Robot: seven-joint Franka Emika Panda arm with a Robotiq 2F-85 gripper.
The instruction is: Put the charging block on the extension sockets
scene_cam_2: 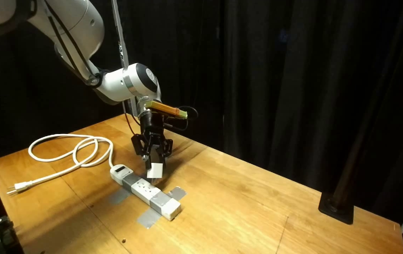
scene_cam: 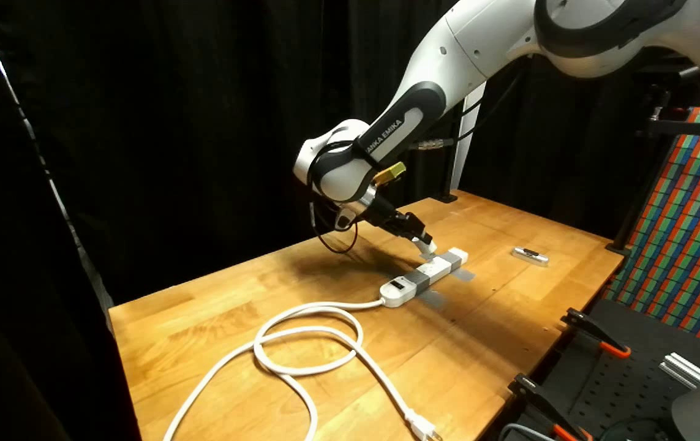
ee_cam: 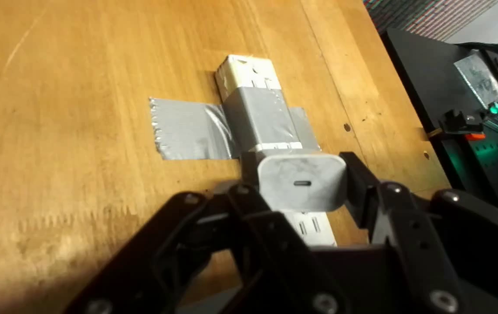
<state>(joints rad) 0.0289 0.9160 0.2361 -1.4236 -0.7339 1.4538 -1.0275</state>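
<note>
Jaws grip the white, round-cornered charging block.

In an exterior view, the tabletop gives me room lower right; the extension sockets obstruct lower centre-left, their cable mid-left, a black base far right.

Warmly lit table, near-black curtains, soft shadow, end effector blurred in wrist view

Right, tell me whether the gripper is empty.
No: in the wrist view, the gripper has its jaws closed on opposite sides of the charging block.
</note>
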